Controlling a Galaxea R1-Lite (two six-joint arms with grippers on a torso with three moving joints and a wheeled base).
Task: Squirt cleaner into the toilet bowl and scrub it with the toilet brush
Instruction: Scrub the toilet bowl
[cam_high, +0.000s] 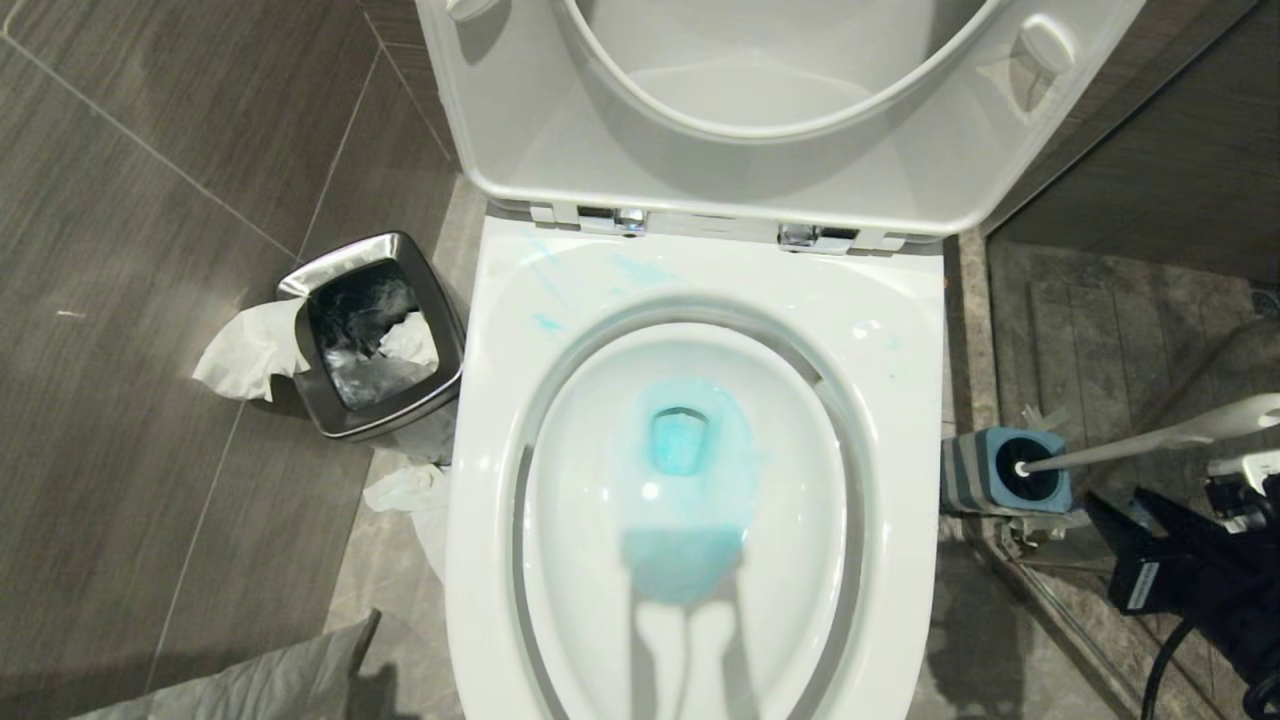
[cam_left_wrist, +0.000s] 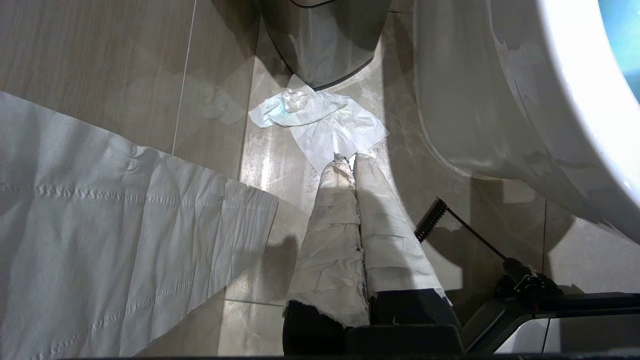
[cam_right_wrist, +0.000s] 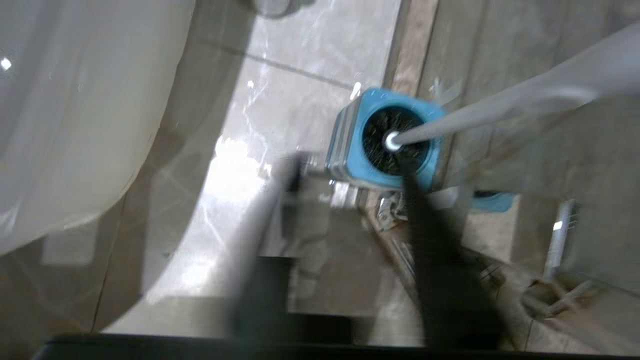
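Toilet bowl (cam_high: 900, 330): seen from above in the head view, seat and lid raised against the tank; chrome hinges are visible at the back of the rim.
Cleaner (cam_high: 690, 440): a turquoise pool is noted at the bottom of the basin, with faint blue streaks and specks on the back and left of the rim.
Toilet brush (cam_high: 1150, 445): the head is seated in its holder; the white handle is tilted away toward the right edge of the head view.
Brush holder (cam_high: 965, 470): blue-and-grey, squarish, stood on the floor just beside the bowl's right side.
Right gripper (cam_right_wrist: 350, 190): located low on the robot's right, near the holder. The dark fingers (cam_right_wrist: 435, 235) are blurred in the wrist view; they appear spread apart with nothing between them, though this cannot be confirmed. No contact with the handle is observed.
Left gripper (cam_left_wrist: 348, 162): held over the floor at the bowl's left side; the paper-wrapped fingers (cam_left_wrist: 330, 235) are pressed together, nothing clamped between them.
Waste bin (cam_high: 375, 335): square steel, left of the bowl, lined with a dark bag; tissue is draped over its edge.
Floor tissue (cam_left_wrist: 325, 125): a crumpled sheet is recorded between bin and bowl, just past the left fingertips.
Paper strip (cam_left_wrist: 115, 235): a long white sheet is seen over the tiles near the left arm.
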